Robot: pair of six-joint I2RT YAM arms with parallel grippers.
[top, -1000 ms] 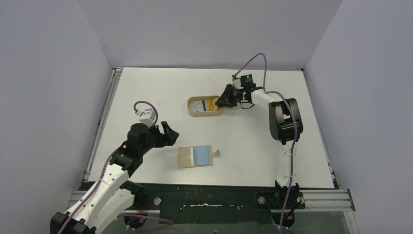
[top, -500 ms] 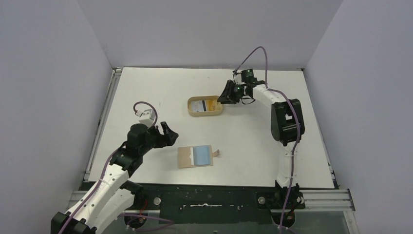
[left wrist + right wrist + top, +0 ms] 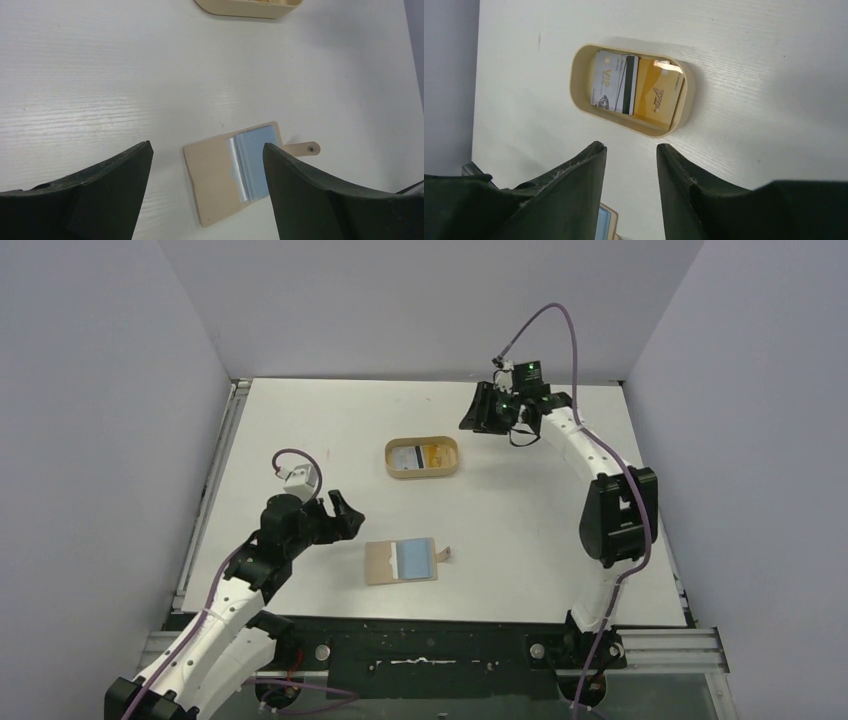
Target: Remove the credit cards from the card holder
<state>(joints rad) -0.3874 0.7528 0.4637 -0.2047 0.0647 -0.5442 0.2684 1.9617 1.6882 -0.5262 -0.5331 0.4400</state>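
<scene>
Looks thin, light, stiff and slick: blue credit card (image 3: 256, 162), sitting fully inside the card holder (image 3: 212, 185), well nearside of the tray (image 3: 644, 128). Probably best pinched at its edge. Left gripper (image 3: 343, 515) spread wide, empty. Right gripper (image 3: 630, 146), at the tray earlier, now beyond it, fingers parted, empty; yellow card (image 3: 659, 97) inside tray.

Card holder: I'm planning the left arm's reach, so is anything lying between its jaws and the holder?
Nothing visible does. Only bare table separates the left arm's open jaws from the card holder, which lies flat, holding a light blue card.
</scene>
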